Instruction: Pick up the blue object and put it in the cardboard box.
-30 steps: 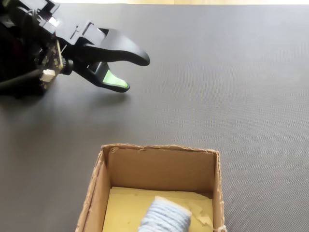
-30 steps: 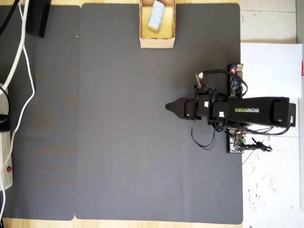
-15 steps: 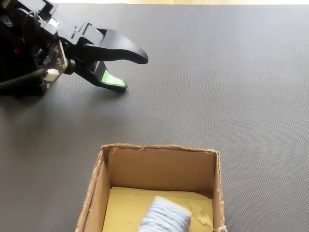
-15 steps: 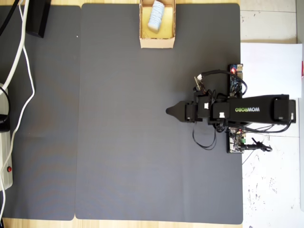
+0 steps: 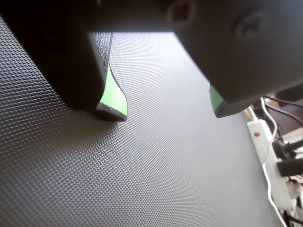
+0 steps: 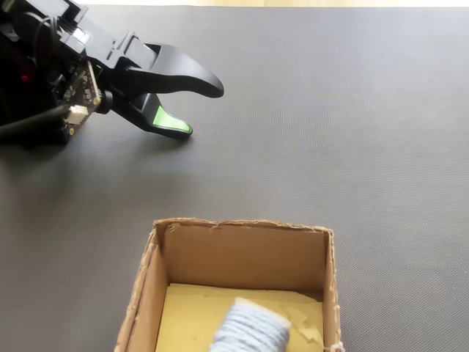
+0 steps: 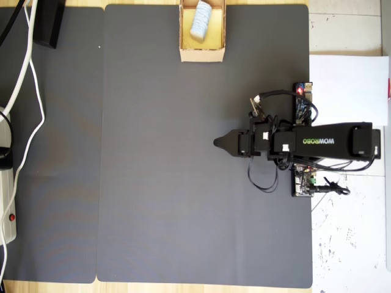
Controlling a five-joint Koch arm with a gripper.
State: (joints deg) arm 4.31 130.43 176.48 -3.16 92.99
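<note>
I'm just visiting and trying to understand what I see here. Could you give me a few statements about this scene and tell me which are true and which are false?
1. The pale blue ribbed roll lies inside the tan cardboard box. True.
2. The black gripper with green pads is holding the roll. False: it is empty and away from the box.
3. The gripper is open. True: the wrist view shows a clear gap between its fingers.
4. The box stands on bare wood. False: it stands on the dark grey textured mat.
5. In the overhead view, a white power strip lies at the left edge. True.
</note>
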